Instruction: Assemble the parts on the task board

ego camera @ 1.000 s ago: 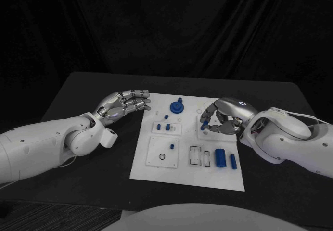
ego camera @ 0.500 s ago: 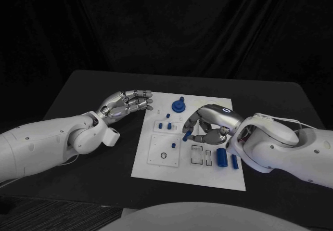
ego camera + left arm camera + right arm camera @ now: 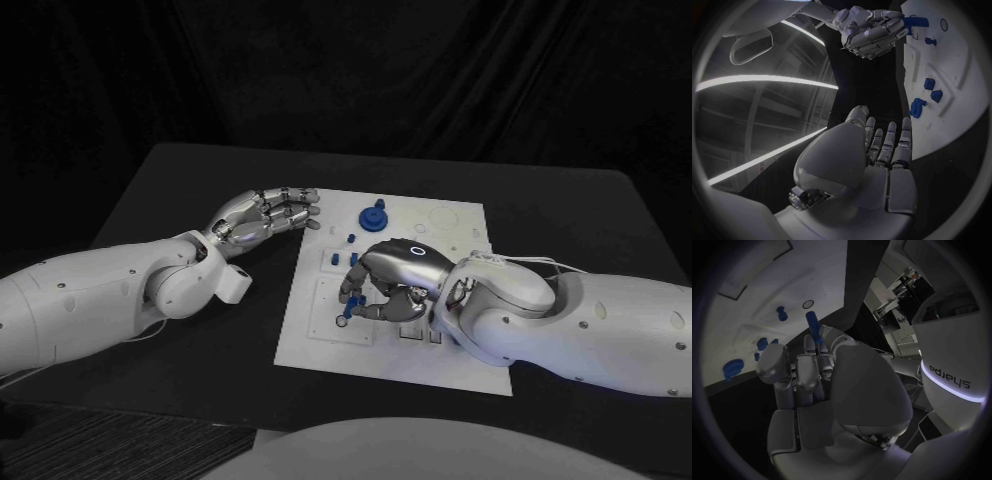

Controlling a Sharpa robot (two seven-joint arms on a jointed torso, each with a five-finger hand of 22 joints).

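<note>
The white task board [image 3: 320, 348] lies mid-table. My right hand [image 3: 384, 284] hangs over the board's left half and pinches a short blue peg [image 3: 345, 316]. The peg's lower end is close above a small ring-shaped hole [image 3: 338, 324] in a raised square plate. The right wrist view shows the peg [image 3: 812, 326] sticking out past the fingers [image 3: 808, 365] toward that ring hole [image 3: 808, 304]. My left hand [image 3: 268, 214] rests at the board's far left edge, holding nothing, its fingers [image 3: 887, 145] stretched side by side. The left wrist view also shows the right hand [image 3: 870, 31] with the peg [image 3: 914, 22].
A blue knob-shaped part [image 3: 372, 218] stands near the board's far edge. Small blue pegs [image 3: 335, 259] stand in a plate behind the right hand. My right forearm [image 3: 577, 325] lies across the board's right side and covers it. Bare black table [image 3: 173, 380] surrounds the board.
My right hand has carried the blue peg leftward and nearer, from the board's right side to above the near left plate. The left hand has stayed put.
</note>
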